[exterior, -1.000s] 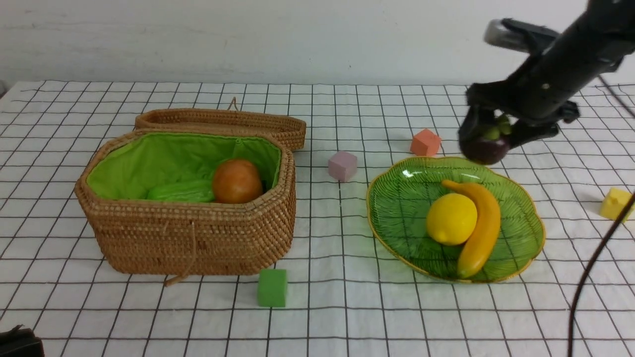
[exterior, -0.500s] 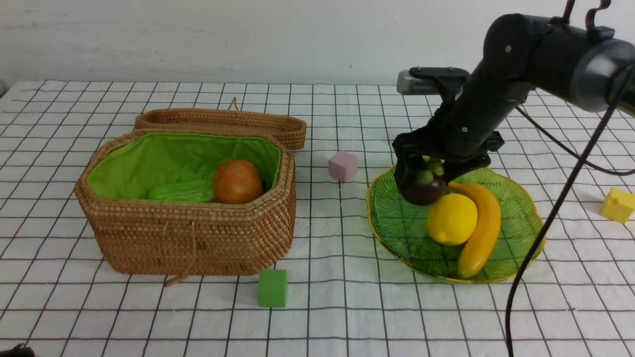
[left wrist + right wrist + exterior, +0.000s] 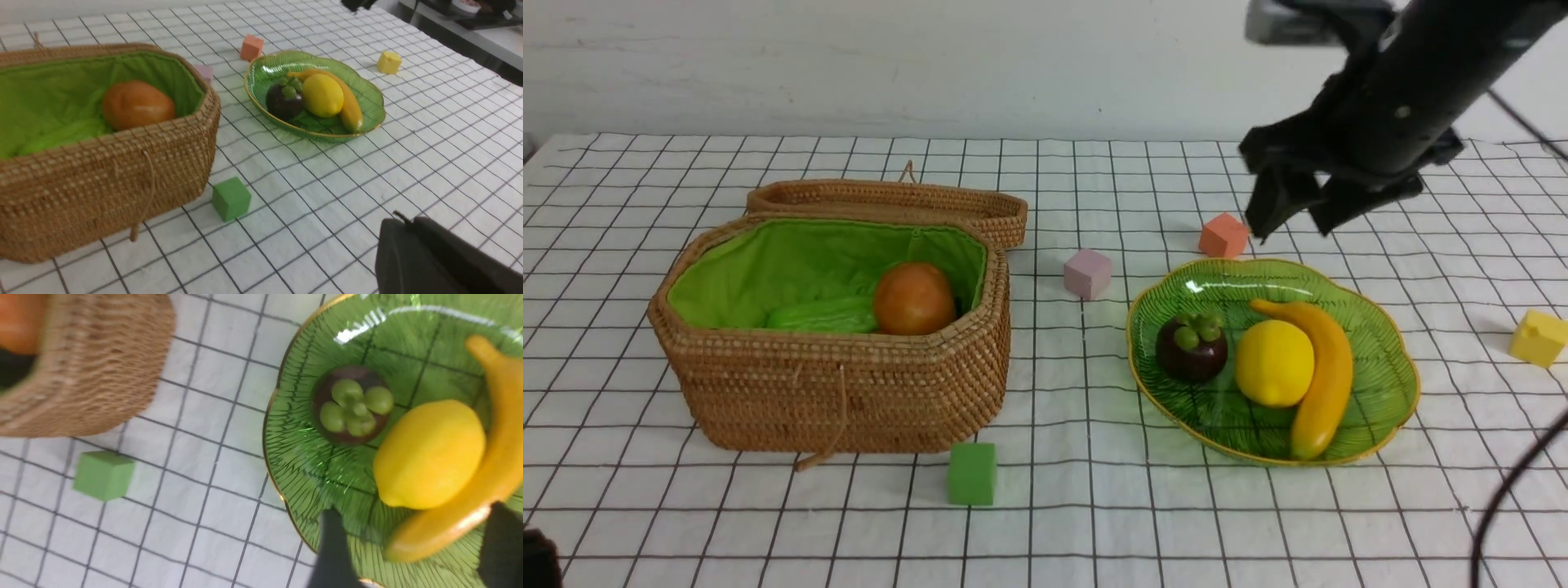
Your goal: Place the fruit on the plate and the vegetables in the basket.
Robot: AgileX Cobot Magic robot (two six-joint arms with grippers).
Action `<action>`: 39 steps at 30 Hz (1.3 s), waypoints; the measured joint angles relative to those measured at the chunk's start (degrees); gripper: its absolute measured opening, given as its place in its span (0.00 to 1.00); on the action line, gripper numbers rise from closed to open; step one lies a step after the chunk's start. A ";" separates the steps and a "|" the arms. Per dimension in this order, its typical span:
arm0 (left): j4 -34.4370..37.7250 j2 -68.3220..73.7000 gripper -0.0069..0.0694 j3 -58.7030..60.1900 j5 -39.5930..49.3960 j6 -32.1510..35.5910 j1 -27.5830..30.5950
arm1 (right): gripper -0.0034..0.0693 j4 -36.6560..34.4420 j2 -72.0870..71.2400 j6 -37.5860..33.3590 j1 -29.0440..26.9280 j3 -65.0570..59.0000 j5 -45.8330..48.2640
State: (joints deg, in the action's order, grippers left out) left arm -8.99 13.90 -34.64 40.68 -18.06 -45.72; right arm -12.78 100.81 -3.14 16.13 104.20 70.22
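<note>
Right claw: my right gripper (image 3: 1292,219) hangs in the air above the far rim of the plate, jaws parted and holding nothing — in my right wrist view both dark fingers (image 3: 335,547) stand apart with the dish between them.
Left claw: my left gripper (image 3: 433,261) shows only as a dark shape at the edge of its own wrist view; its jaws are closed, nothing in them.
Plate: the green glass dish (image 3: 1388,392) with a gold wavy rim lies on the checked cloth (image 3: 1094,523), at about 3 o'clock from the basket.
Fruit: all three lie in the dish — the mangosteen (image 3: 1192,347) at 9 o'clock of the lemon (image 3: 1274,363), upright with its green cap up, just beside it; the banana (image 3: 1323,384) curves round the lemon's 3 o'clock side, touching it.
Basket: the wicker basket (image 3: 841,392) stands open, its lid (image 3: 890,200) lying behind it at 12 o'clock.
Vegetables: the potato (image 3: 914,298) and the bumpy cucumber (image 3: 821,314) rest side by side on the green lining; I cannot see any others inside.
Cubes: green cube (image 3: 971,474) at the basket's 5 o'clock, pink cube (image 3: 1086,273) between basket and dish, orange cube (image 3: 1223,235) at the dish's 12 o'clock, yellow cube (image 3: 1538,337) at its 3 o'clock.
</note>
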 joint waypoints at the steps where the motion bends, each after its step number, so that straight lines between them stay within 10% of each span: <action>1: -1.20 -2.45 0.07 0.48 -0.46 0.00 0.00 | 0.52 0.13 -5.31 0.55 0.00 -2.80 0.14; 10: -1.96 -14.95 0.07 9.09 -3.17 -2.60 0.00 | 0.23 0.33 -33.68 8.99 0.14 -30.16 1.21; 23: -4.68 -14.95 0.07 16.23 -7.49 -7.43 0.00 | 0.22 5.24 -79.45 18.54 0.22 -67.96 -13.69; 39: -2.58 -14.90 0.07 16.39 -7.36 -9.70 0.00 | 0.25 16.00 -83.46 24.27 0.22 -77.79 -19.12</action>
State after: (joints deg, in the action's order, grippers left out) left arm -11.57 -0.99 -18.25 33.32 -27.76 -45.72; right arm 3.22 17.35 21.13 16.36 26.41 51.10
